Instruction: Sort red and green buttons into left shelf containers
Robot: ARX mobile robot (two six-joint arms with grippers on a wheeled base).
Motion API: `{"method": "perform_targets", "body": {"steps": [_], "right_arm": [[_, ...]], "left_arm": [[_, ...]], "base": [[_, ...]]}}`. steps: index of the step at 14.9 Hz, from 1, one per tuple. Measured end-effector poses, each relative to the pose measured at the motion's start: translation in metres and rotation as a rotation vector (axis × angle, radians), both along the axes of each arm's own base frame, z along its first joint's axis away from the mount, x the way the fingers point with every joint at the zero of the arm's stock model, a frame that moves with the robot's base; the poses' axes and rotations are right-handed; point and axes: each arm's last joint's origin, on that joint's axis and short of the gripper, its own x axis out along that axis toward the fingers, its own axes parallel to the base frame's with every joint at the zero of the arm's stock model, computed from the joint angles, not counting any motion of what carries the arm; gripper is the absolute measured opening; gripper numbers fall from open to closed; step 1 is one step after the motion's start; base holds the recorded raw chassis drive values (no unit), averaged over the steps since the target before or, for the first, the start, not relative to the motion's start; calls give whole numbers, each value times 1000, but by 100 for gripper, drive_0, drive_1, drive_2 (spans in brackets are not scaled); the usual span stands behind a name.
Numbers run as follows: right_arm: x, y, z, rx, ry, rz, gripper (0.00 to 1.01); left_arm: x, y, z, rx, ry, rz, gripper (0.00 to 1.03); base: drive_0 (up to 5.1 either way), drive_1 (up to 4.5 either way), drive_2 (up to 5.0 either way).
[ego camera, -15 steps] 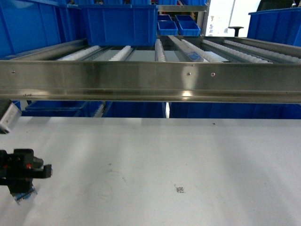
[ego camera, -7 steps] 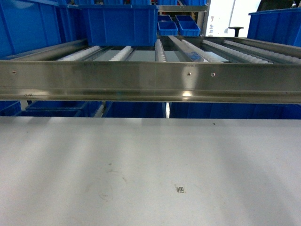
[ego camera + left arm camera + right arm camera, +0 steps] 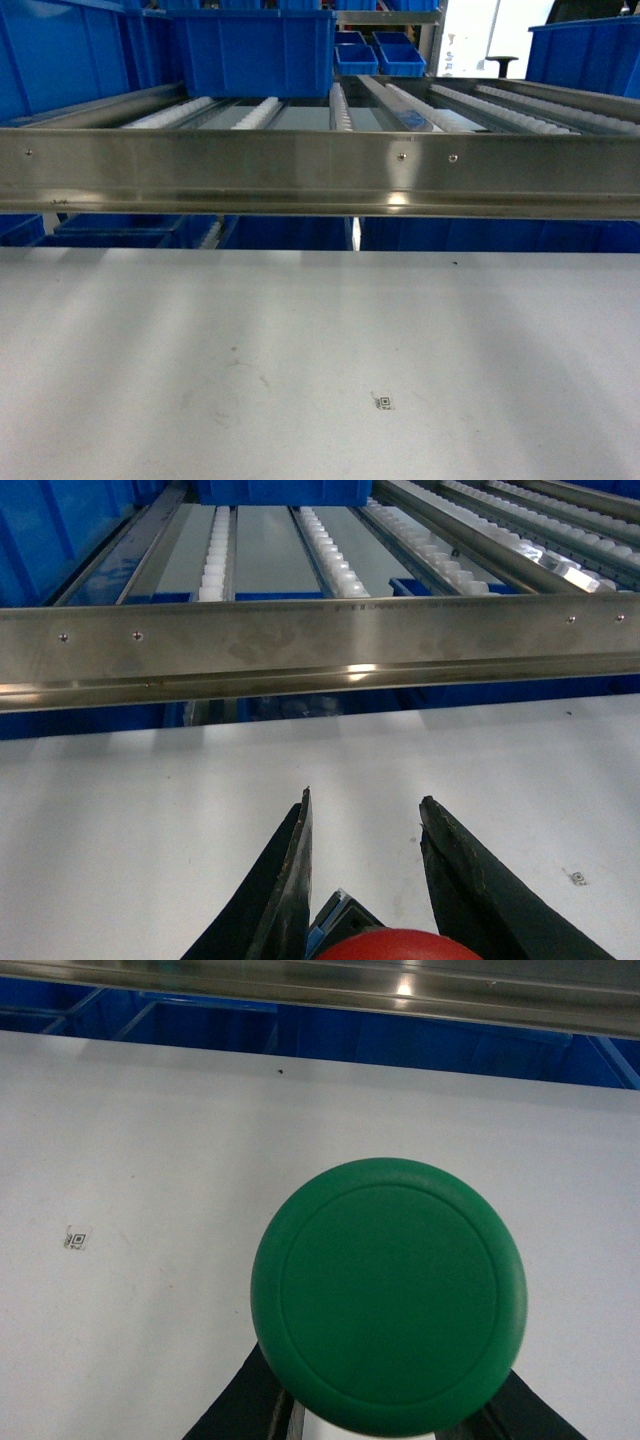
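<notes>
Red button [image 3: 400,946] gripped btwn left fingers [image 3: 300,880]; green button [image 3: 388,1295] gripped in right fingers [image 3: 250,1410] (both over bench [image 3: 320,340]). Risk: clipping shelf rail [image 3: 320,170], knocking buttons loose.

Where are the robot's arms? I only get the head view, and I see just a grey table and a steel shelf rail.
Observer: Both arms are outside your view. The left wrist camera shows the left end effector over the table, facing the steel rail, with the red button sitting between its fingers.
Operator: And what about the green one?
Observer: The green button is in the right end effector. Its cap fills much of the right wrist view, and the dark fingers only just show beneath its edge.
</notes>
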Motion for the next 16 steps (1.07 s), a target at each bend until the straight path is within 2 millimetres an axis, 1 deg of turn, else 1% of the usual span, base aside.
{"method": "perform_targets", "body": {"steps": [4, 10, 16], "right_arm": [[0, 0, 0, -1, 0, 0, 25], [0, 0, 0, 0, 0, 0, 25], [0, 0, 0, 0, -2, 0, 25]], "left_arm": [[0, 0, 0, 4, 1, -1, 30], [0, -1, 0, 4, 1, -3, 30], [0, 0, 0, 4, -2, -2, 30]], "base": [[0, 0, 0], [-462, 64, 394], [-486, 245, 245]]}}
